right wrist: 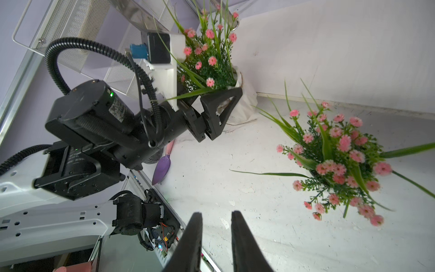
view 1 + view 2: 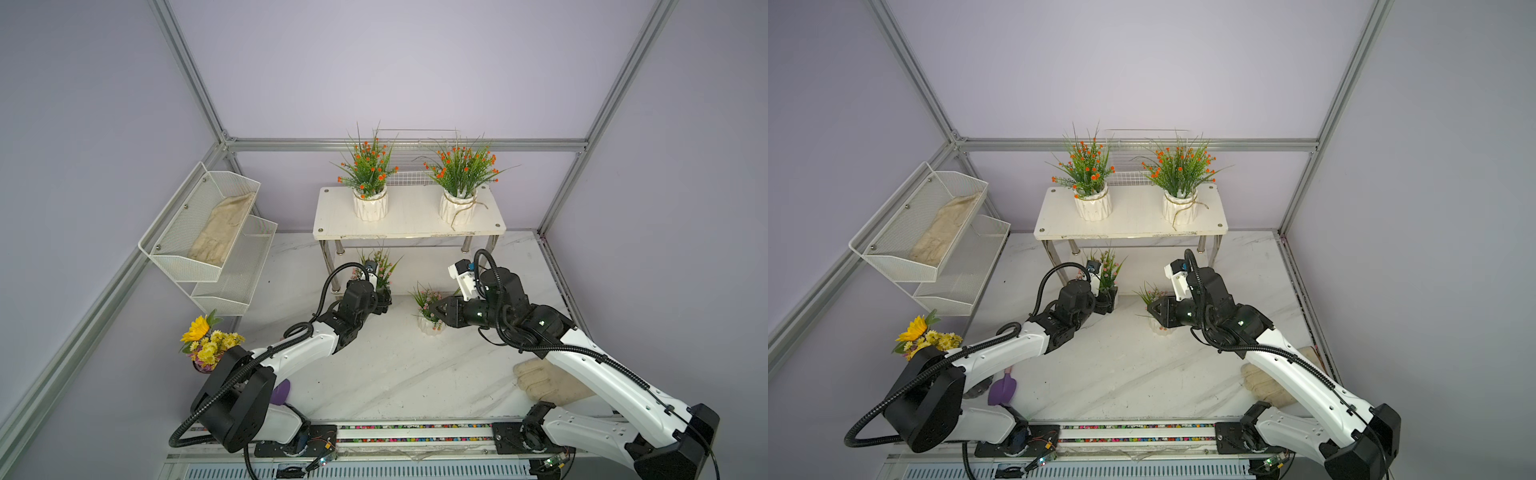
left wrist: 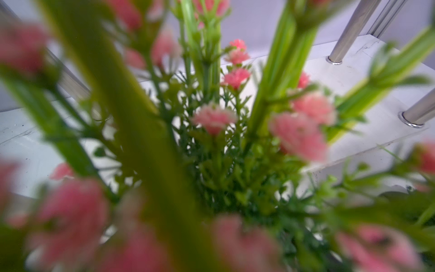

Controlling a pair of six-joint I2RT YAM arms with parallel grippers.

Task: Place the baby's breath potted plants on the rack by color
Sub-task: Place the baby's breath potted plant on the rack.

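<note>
Clamping wide around the pot of one pink plant (image 1: 209,54) by the lower shelf of the rack (image 2: 411,216), mid-frame, is the left gripper (image 2: 383,300); the right gripper (image 1: 216,213) has jaws barely parted, empty, beside the other pink plant (image 1: 339,160), right of centre.

In the left wrist view, the nearest blooms and stems of the pink-flowered baby's breath plant (image 3: 213,117) are blurred, and its white ribbed pot (image 1: 247,106) is buried under foliage. In both top views the left end effector (image 2: 383,300) masks that pot. The right arm (image 2: 602,374) covers part of the beige cloth glove (image 2: 540,382) on the near-right tabletop (image 2: 395,374).
</note>
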